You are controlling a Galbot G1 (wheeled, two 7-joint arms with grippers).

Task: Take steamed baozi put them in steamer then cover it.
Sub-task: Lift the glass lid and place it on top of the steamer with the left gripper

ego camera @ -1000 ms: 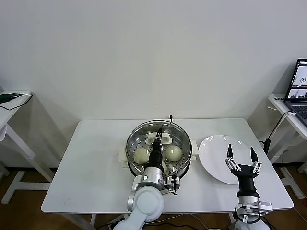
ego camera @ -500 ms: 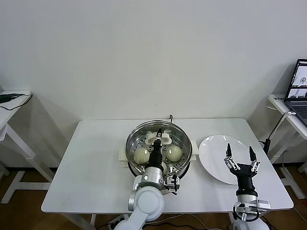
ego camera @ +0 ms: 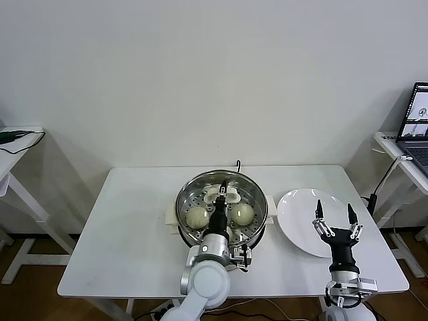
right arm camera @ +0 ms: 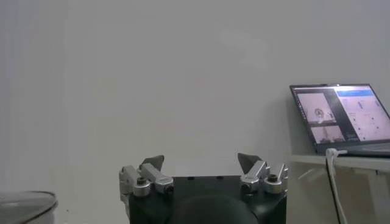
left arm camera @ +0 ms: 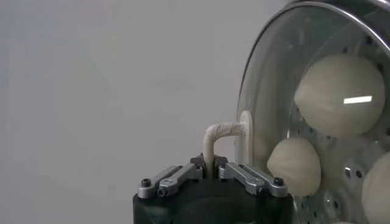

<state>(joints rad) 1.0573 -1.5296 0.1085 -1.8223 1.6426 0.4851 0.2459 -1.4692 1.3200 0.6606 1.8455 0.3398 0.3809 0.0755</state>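
Over the steamer (ego camera: 221, 204) at mid-table, the left claw (left arm camera: 211, 171) pinches the cover (left arm camera: 268, 115) by its handle above the steamed baozi (ego camera: 242, 212); an off-centre drop could leave the rim unseated. Beside the plate (ego camera: 301, 214), the right claw (ego camera: 334, 217) waits, spread wide.

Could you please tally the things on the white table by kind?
Cream-white round dough buns: 4 visible
Shiny round steel steamer pot: 1
Clear round glass lid: 1
Flat white round plate: 1
Total: 7
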